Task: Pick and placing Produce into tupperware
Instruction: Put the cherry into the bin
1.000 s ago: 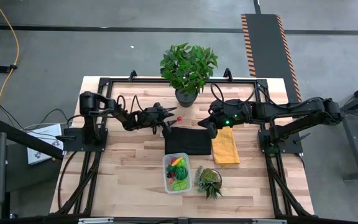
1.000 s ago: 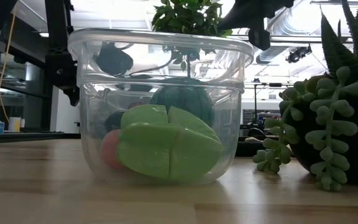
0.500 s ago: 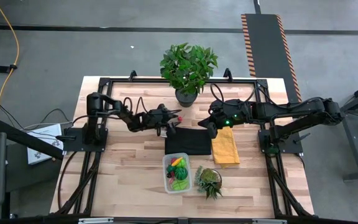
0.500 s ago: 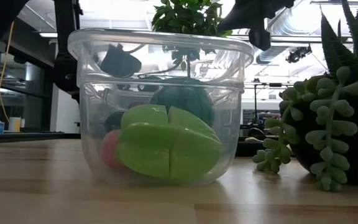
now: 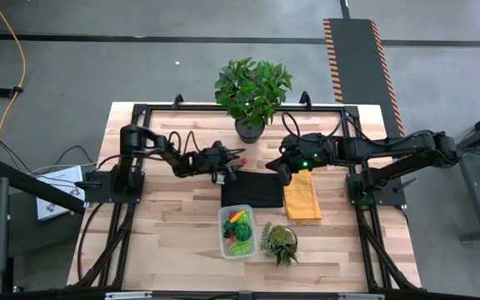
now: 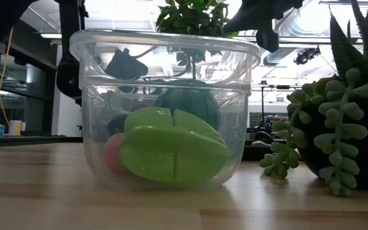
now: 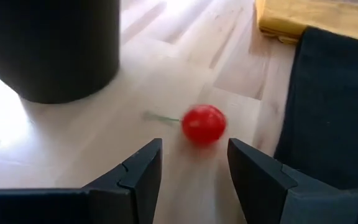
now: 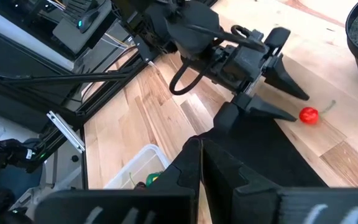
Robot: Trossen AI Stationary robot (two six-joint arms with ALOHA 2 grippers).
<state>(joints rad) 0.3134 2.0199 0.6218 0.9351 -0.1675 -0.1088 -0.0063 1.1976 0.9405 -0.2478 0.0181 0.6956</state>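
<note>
A small red cherry (image 7: 203, 124) with a thin green stem lies on the wooden table beside the black plant pot (image 7: 48, 50). My left gripper (image 7: 194, 163) is open and low over the table. Its two fingertips stand just short of the cherry (image 8: 309, 115) without touching it. The clear tupperware (image 5: 237, 232) stands near the table's front edge and holds green pieces (image 6: 171, 153), a dark green ball (image 6: 190, 105) and a reddish piece (image 6: 112, 153). My right gripper (image 8: 199, 163) hangs shut above the black cloth (image 5: 252, 192), holding nothing.
A leafy potted plant (image 5: 252, 87) stands at the far edge right behind the cherry. A yellow cloth (image 5: 302, 198) lies to the right of the black cloth. A spiky succulent (image 5: 280, 242) sits beside the tupperware. Bare wood shows on the table's left half.
My left gripper has moved toward the table's right edge and slightly down, closing in on the cherry, its fingers still apart. The cherry and the tupperware have stayed where they were.
</note>
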